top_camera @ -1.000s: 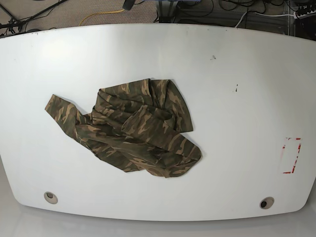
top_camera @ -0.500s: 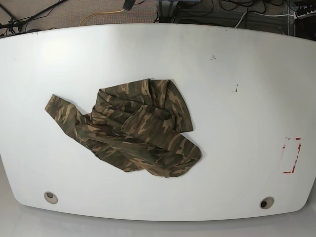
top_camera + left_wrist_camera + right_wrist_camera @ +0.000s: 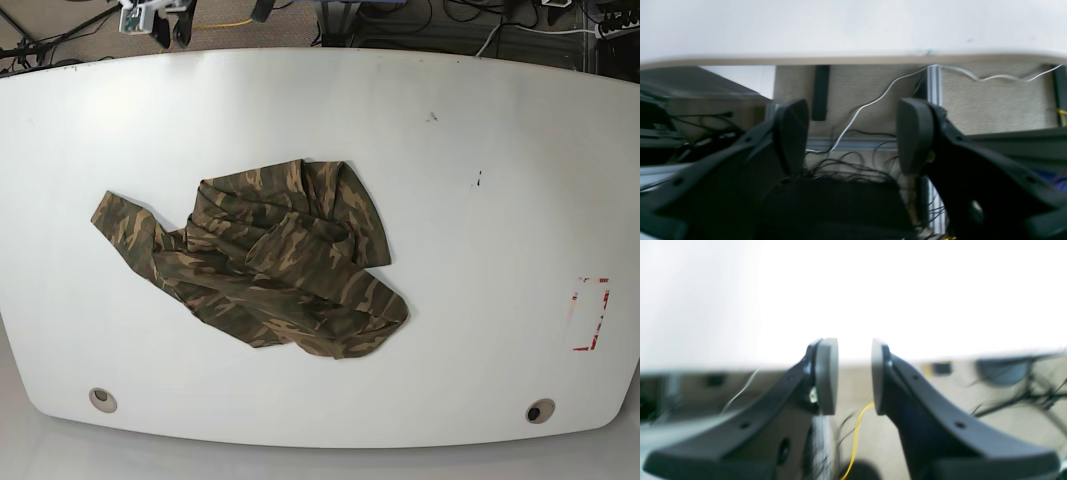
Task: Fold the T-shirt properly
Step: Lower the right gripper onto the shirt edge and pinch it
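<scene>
The camouflage T-shirt (image 3: 270, 265) lies crumpled in a heap on the white table (image 3: 480, 200), left of the middle, with one sleeve (image 3: 120, 222) sticking out to the left. My right gripper (image 3: 172, 28) hangs beyond the table's far left edge, far from the shirt. In the right wrist view, the right gripper (image 3: 853, 376) is empty with a narrow gap between its pads. In the left wrist view, the left gripper (image 3: 853, 133) is part open and empty over the floor by the table edge (image 3: 853, 60). Neither wrist view shows the shirt.
A red-marked rectangle (image 3: 590, 313) is on the table at the right. Two round holes (image 3: 101, 400) (image 3: 540, 411) sit near the front edge. Cables (image 3: 857, 113) and a yellow cord (image 3: 857, 426) lie on the floor behind the table.
My right gripper has come into the base view at the top left, behind the table. The T-shirt has not moved.
</scene>
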`<state>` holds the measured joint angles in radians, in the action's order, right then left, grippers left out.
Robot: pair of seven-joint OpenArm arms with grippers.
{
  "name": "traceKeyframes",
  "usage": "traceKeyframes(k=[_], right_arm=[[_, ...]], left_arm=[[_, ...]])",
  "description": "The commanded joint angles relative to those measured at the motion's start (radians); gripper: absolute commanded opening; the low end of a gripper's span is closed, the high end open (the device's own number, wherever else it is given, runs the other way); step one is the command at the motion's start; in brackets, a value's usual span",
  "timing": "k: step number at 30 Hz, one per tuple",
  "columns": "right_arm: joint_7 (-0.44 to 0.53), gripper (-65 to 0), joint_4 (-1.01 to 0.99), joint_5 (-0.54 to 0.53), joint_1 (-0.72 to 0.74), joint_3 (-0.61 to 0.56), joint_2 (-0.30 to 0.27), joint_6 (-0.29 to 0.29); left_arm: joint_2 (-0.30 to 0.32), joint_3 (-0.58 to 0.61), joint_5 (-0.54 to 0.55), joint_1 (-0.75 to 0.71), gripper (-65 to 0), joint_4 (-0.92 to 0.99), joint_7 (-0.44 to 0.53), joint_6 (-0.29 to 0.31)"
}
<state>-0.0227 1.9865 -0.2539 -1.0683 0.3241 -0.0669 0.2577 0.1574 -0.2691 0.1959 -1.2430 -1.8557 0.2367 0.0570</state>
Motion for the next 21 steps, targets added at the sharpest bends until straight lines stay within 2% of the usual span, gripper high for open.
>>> traceKeyframes(k=[1,4,6,9,13,18,21], right_arm=[[-0.003,-48.4,0.017,0.000,0.055,0.002,-0.006,0.004],[-0.090,-48.4,0.018,0.000,0.152,0.002,-0.014,0.004],[-0.167,-48.4,0.018,0.000,0.231,0.002,-0.040,0.004],[-0.274,-48.4,0.018,-0.008,0.330,-0.001,-0.053,0.004],[-0.382,-48.4,0.020,-0.002,0.461,-0.001,-0.055,0.005],[-0.532,-48.2,0.018,0.000,0.629,-0.001,-0.055,0.082],[-0.621,-42.8,0.015,0.000,0.730,-0.001,-0.055,0.091]], left_arm=[[-0.008,0.004,0.003,0.019,-27.2,-0.023,0.034,-0.007],[-0.029,0.004,0.000,0.052,-26.0,-0.025,0.034,-0.007],[-0.046,0.004,0.000,0.076,-19.3,-0.025,0.034,-0.007],[-0.058,0.006,0.000,0.090,-12.9,-0.029,0.034,-0.007],[-0.063,0.006,-0.002,0.124,-12.9,-0.049,0.033,-0.007],[-0.063,0.008,-0.002,0.156,-13.1,-0.049,0.033,-0.007],[-0.061,0.024,-0.002,0.200,-13.1,-0.049,0.033,-0.007]])
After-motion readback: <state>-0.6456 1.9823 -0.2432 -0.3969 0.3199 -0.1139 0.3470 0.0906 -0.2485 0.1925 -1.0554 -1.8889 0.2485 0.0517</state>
